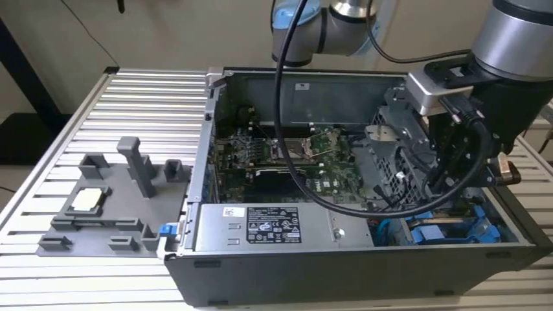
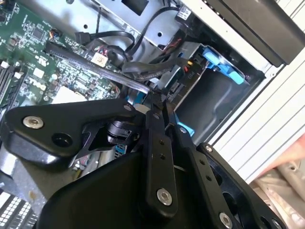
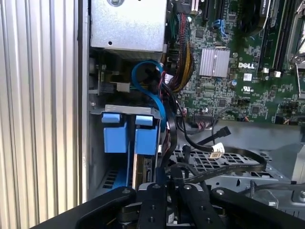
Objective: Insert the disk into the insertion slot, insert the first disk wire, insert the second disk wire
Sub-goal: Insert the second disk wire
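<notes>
Gripper [image 3: 172, 179] fingers sit pressed together on a black cable above the insertion slot [image 3: 125, 110]. Blue-framed disk [image 1: 454, 231] lies in the case corner; green motherboard [image 3: 238, 62] is clear in the first wrist view.

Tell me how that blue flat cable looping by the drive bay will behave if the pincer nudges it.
The blue flat cable arcs in a loose loop, so it is probably floppy and would likely bend aside rather than resist. It looks thin and ribbon-like, so likely light. It probably springs back partway, since it holds its curve unsupported.
</notes>
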`<state>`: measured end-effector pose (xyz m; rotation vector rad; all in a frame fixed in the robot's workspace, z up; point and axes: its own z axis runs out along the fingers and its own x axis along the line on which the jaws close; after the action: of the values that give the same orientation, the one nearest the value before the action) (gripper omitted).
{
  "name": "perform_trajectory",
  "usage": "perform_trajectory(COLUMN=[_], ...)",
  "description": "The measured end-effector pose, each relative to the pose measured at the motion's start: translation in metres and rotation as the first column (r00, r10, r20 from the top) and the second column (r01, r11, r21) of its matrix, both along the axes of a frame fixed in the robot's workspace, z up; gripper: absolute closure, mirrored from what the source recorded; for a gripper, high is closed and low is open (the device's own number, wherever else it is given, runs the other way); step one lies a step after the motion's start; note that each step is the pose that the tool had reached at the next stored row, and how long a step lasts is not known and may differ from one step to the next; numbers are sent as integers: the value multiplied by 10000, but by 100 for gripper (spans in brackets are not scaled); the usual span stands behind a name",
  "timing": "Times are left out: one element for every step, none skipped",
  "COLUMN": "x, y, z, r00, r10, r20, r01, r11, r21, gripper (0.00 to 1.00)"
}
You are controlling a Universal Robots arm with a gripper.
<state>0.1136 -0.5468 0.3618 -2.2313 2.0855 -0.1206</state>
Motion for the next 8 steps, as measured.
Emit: perform_trajectory(x=[12, 24, 35, 44, 55, 65, 73, 83], y=[-7, -20, -35, -50, -67, -84, -100, -120], z=[-1, -1, -2, -3, -4, -4, -5, -6], r00=[10000, 9999, 9998, 9998, 9996, 9995, 9993, 9991], r10=[0, -1, -1, -1, -1, -1, -1, -1], r20=[-62, -125, -176, -223, -275, -325, -369, -416], r01=[0, 1, 1, 1, 1, 0, 1, 0], r11=[10000, 10000, 10000, 10000, 10000, 10000, 10000, 10000], r21=[-3, -3, -3, -5, -5, -5, -5, -5], gripper=[84, 84, 84, 84, 84, 84, 84, 84])
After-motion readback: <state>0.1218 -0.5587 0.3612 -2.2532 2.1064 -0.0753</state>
